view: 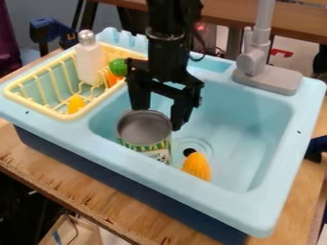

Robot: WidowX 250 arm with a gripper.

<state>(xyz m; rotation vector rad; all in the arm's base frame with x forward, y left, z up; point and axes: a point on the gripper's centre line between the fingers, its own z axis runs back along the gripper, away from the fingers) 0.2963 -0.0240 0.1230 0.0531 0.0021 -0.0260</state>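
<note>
End effector [158,118] released, fingers apart beside open-topped can [146,136] in blue sink [249,129]; yellow corn [197,167] near drain [190,151]

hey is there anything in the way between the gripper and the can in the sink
Nothing visible stands between the gripper and the can; its open fingers hang close by the can's rim. The yellow corn lies off to one side, near the drain, not in that gap.
</note>
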